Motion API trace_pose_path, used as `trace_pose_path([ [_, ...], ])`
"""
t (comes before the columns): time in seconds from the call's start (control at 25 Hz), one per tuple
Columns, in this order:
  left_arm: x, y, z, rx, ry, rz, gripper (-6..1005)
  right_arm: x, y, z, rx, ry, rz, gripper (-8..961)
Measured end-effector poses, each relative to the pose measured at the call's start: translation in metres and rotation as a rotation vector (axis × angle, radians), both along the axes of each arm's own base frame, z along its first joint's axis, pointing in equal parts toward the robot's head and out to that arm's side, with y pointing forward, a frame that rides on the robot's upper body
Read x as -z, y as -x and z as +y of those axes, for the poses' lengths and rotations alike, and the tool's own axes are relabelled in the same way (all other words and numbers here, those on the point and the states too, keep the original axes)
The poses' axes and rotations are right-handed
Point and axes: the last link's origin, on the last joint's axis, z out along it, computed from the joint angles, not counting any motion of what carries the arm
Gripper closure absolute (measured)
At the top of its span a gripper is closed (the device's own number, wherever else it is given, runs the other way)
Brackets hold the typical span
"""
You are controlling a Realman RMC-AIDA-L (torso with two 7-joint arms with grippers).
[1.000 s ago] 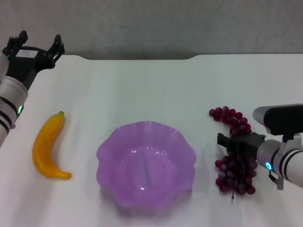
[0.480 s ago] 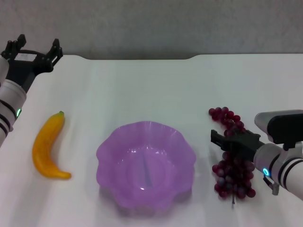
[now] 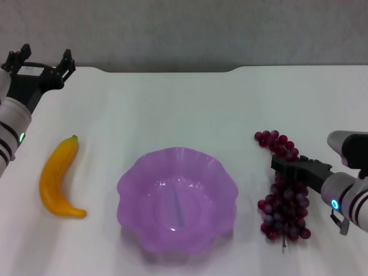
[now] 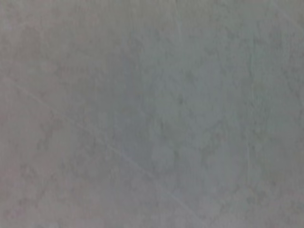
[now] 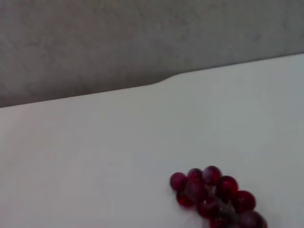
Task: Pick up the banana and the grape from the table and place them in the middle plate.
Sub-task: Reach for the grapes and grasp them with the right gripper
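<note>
The banana (image 3: 57, 179) lies on the white table (image 3: 172, 109) at the left, its green tip pointing away from me. At centre front stands the purple middle plate (image 3: 129, 184), with nothing in it. The grape (image 3: 284, 198) bunch lies right of the plate; its far end also shows in the right wrist view as the grape (image 5: 213, 192). My right gripper (image 3: 293, 167) hovers low over the middle of the bunch. Far off at the table's back left corner, my left gripper (image 3: 39, 62) is held open, well beyond the banana.
The table's back edge has a rounded notch (image 3: 167, 70), with a grey wall behind it. In the left wrist view only a grey surface (image 4: 152, 114) shows.
My right gripper went left over the bunch, then drew back to the right. The grape, banana and plate lie where they were. My left gripper hardly moved.
</note>
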Motion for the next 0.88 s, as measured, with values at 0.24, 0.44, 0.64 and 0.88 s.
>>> trace_pose_path([
  [0.24,0.0,0.0,0.001,-0.006,0.001,-0.003,122,-0.015,-0.014,0.006,0.067,-0.048,0.007,196],
  [0.44,0.0,-0.002,0.002,-0.001,0.001,-0.004,122,-0.015,-0.014,0.008,0.068,-0.043,-0.003,196],
  [0.64,0.0,-0.002,0.002,-0.001,0.002,-0.004,122,-0.009,-0.006,0.011,0.016,-0.009,-0.043,196],
  [0.88,0.0,-0.005,0.003,0.007,0.002,-0.005,122,-0.008,-0.003,0.012,-0.001,0.0,-0.061,197],
])
